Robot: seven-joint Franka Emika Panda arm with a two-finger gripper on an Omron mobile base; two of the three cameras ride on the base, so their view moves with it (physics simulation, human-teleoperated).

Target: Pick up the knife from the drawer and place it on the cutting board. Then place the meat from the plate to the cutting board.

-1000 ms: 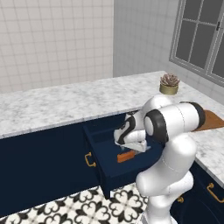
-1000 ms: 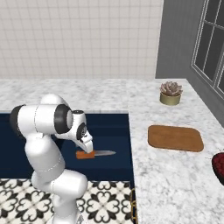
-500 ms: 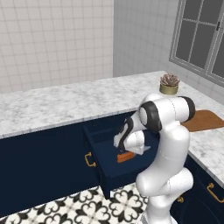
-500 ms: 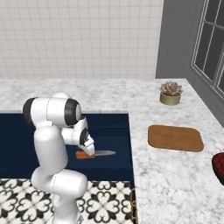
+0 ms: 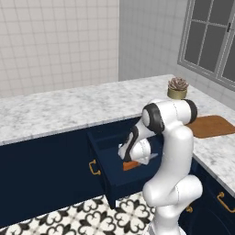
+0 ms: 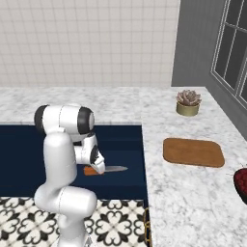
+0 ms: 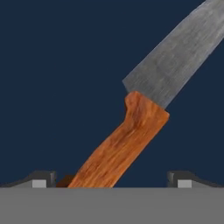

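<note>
No readable text, labels, brands, numbers or signs in any view. Checked the knife [image 7: 144, 109] blade and handle up close: plain metal and wood grain, no stamp. Drawer [image 5: 120, 179] front, cutting board [image 6: 193, 152] and countertop are all unmarked. Wall tiles and floor tiles carry pattern only, no lettering.
</note>
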